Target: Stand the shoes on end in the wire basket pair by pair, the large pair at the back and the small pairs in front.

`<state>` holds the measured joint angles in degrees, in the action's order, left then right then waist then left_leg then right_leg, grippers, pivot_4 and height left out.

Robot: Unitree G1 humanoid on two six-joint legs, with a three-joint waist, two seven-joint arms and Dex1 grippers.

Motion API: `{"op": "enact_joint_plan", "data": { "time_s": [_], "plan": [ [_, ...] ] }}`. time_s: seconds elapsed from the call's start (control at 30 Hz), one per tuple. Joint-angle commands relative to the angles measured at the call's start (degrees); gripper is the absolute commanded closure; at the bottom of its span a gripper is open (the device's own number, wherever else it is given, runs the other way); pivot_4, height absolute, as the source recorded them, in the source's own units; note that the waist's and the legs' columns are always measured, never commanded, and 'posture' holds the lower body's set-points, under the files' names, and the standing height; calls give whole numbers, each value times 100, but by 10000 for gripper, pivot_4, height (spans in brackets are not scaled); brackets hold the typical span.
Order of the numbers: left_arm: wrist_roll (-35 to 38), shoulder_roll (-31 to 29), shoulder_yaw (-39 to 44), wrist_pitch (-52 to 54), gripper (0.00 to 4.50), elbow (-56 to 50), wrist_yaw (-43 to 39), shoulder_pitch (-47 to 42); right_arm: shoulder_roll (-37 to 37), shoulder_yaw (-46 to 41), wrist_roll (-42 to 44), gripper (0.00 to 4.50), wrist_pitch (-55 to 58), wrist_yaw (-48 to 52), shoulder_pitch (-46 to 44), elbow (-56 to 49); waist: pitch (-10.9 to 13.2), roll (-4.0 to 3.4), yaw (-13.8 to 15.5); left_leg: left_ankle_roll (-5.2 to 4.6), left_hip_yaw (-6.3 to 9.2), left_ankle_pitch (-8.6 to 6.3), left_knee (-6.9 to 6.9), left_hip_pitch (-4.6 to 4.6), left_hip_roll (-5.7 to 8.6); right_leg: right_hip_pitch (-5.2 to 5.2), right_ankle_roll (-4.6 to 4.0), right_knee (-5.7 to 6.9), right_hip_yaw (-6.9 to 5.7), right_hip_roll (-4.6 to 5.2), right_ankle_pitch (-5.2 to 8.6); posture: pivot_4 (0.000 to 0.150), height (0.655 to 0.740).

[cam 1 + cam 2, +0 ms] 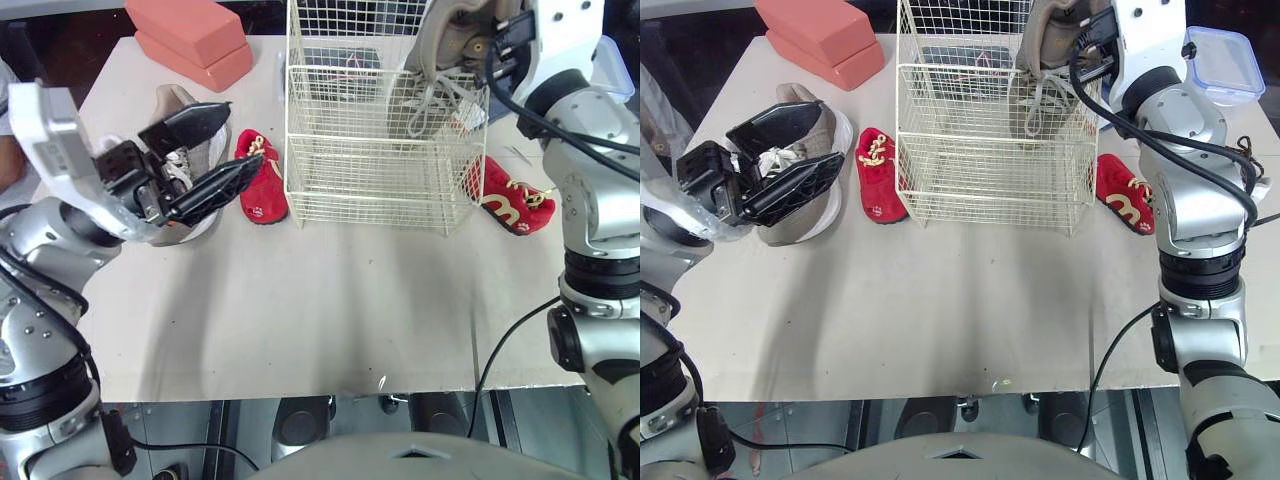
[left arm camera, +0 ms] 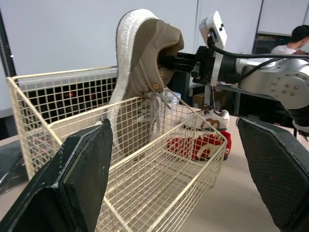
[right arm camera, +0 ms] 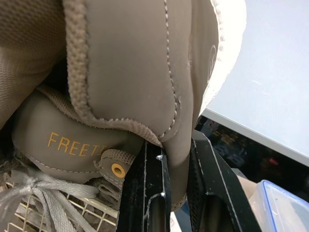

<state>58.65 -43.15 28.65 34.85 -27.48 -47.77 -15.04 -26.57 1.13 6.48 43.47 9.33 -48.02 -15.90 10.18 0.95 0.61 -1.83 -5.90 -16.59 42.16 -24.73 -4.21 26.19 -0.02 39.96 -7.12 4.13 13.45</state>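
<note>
While the large tan shoe (image 2: 140, 72) is pinched at its heel collar by the right gripper (image 3: 174, 150), toe-down at the back of the wire basket (image 1: 370, 190), the first placement is judged under way (left gripper (image 1: 240, 137) spread wide, empty), and a steady lowering before release is called for.

There are 2 large tan shoes, the first tan shoe (image 2: 140, 63) and the second tan shoe (image 1: 800, 100). Small shoes number 3: 2 red, the left red shoe (image 1: 262, 180) and the right red shoe (image 1: 510, 195), plus 1 white small shoe (image 2: 215, 117). That makes 5 shoes. There is 1 wire basket (image 1: 370, 190) and 1 surface (image 1: 330, 300). There are 2 pink blocks, the upper block (image 1: 185, 25) and the lower block (image 1: 215, 68). Add 1 clear lidded box (image 1: 1225, 55), 2 tools, the left tool (image 2: 173, 124) and the right tool (image 3: 176, 145), and 1 person (image 2: 294, 41).
</note>
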Motion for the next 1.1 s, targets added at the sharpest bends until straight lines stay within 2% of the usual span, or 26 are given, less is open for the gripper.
{"op": "enact_joint_plan", "data": {
  "time_s": [0.03, 0.07, 0.1, 0.13, 0.2, 0.23, 0.27, 0.3, 0.33, 0.5, 0.73, 0.87, 1.0, 1.1],
  "plan": [
    [10, -80, 36, -165, 0, 16, -42, -98, -124, 31, -57, 37276, 50, 277, 138, 137, 0, 0, 3, 0, 0, 0, 0, 0, 0, 0, 0, 0, 0, 0, 0, 1500, 6860],
    [3, -81, 25, -174, 0, 29, -42, -104, -141, 7, -70, 34886, 14, 305, 131, 145, 0, 0, 0, 0, 0, 0, 0, 0, 0, 0, 0, -1, 0, 0, 0, 1500, 6860],
    [-3, -83, 17, -181, 0, 42, -41, -112, -161, -32, -84, 28973, -22, 328, 132, 145, 0, 0, -2, 0, -1, 0, 0, 0, 1, 0, 0, 0, 0, -1, 0, 1500, 6860],
    [-8, -81, 10, -188, 0, 57, -39, -122, -188, -73, -90, 27615, -43, 359, 142, 139, 1, 0, -7, 0, -2, 0, 0, 0, 1, 0, 0, 0, -1, -1, 0, 1500, 6860],
    [-34, -82, -6, -206, 0, 92, -43, -133, -255, -180, -77, 17793, -121, 448, 179, 93, 3, -4, -15, 0, -4, 0, 1, 0, 1, 2, 0, 1, 0, -1, 0, 1500, 6860],
    [-46, -81, -9, -215, 0, 115, -49, -133, -302, -237, -55, 14564, -140, 503, 203, 51, 3, -4, -18, 0, -4, 0, 0, 1, 1, 2, 0, 1, 0, -3, 0, 1500, 6860],
    [-57, -81, -7, -222, 0, 133, -49, -129, -336, -287, -37, 9266, -165, 547, 223, 16, 3, -4, -23, 0, -4, 0, 1, 1, 1, 1, 0, 1, 0, -4, 0, 1500, 6860],
    [-75, -83, -4, -233, 0, 158, -54, -121, -389, -345, -17, 6362, -187, 598, 246, -24, 3, -4, -25, 0, -6, 0, 1, 1, 1, 2, 0, 1, 0, -4, 0, 1500, 6860],
    [-91, -84, 0, -244, 0, 180, -62, -107, -439, -405, -3, 982, -224, 658, 276, -67, 3, -4, -27, 0, -5, 0, 1, 1, 1, 2, 0, 1, 0, -4, 0, 1500, 6860],
    [-164, -67, 46, -311, 0, 271, -78, -36, -686, -917, 416, 381, -46, 1064, 458, -456, 3, -4, -27, 0, -4, 0, 0, -2, 0, 2, 0, -2, 1, -3, 0, 1500, 6860],
    [-329, -20, 69, -427, 0, 465, -20, 9, -1020, -1455, 1716, 381, 781, 2073, 885, -1164, 4, -4, -9, 0, -3, 0, -2, 0, -1, 2, 0, -3, 0, -4, 0, 1500, 6860],
    [-517, -12, 121, -563, 0, 634, 48, 26, -722, -1734, 2739, 381, 1018, 2346, 1147, -1584, 4, -4, -21, -1, -4, 0, -3, 1, 0, 2, 0, -2, 1, -5, 0, 1500, 6860],
    [-850, -30, 186, -745, 0, 1005, 235, -29, -218, -1683, 3387, 381, 871, 2265, 1442, -1943, 3, -3, -16, -1, -2, 0, -4, 2, -1, 1, 0, -3, 1, -6, 0, 1500, 6860],
    [-1430, -183, 134, -941, 0, 1596, 415, -85, 148, -1584, 3705, 381, 615, 2260, 1839, -2164, 3, -3, 2, -1, -1, 0, -4, 2, -1, 1, 0, -3, 0, -6, 0, 1500, 6860]
  ]
}}
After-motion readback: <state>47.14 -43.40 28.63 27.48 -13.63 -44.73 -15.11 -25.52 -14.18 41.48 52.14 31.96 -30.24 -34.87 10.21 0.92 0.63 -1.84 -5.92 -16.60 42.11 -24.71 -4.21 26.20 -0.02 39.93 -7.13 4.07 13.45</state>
